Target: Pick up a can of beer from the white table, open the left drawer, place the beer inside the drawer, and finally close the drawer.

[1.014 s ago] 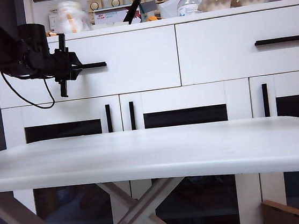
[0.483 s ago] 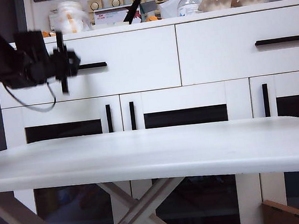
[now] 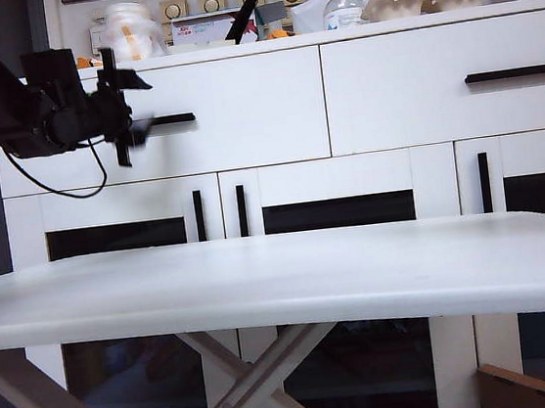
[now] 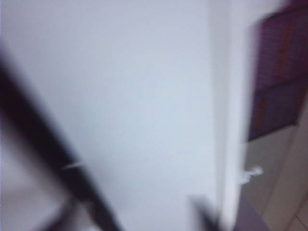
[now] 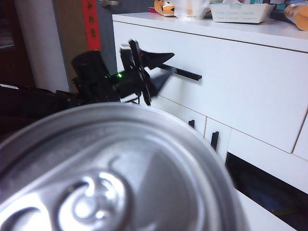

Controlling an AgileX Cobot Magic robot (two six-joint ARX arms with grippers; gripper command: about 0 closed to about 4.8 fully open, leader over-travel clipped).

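— Two arms on this rig, yet the exterior view shows only one. Where is it?

— At ten o'clock in that view. The left tool point(image 3: 141, 105) hangs in front of the left drawer point(image 3: 242, 109), which is shut flush with the cabinet face.

— How do its fingers stand?

— Spread apart, one above the other, tips pointing toward the black handle point(image 3: 170, 119). The handle's near end lies just beside the tips. Motion blur smears the lower finger, so I cannot tell whether anything touches the bar.

— Does the left wrist view help?

— No. It is badly blurred: a pale white surface crossed by a dark slanting streak.

— And the can of beer point(image 5: 113, 173)?

— It fills the foreground of the right wrist view, very close to the lens, its silver lid and pull tab facing the camera. It appears nowhere in the exterior view.

— So the right tool has it?

— Yes, though the right tool is out of sight in every view; the can covers the spot where its fingers would show.

— What about the white worktop point(image 3: 281, 282)?

— It stretches across the exterior view from nine to three o'clock, seen almost edge-on, on crossed pale legs.

— Anything on the cabinet?

— A clear pump bottle point(image 3: 343, 6) stands on its top at one o'clock, among other clutter.
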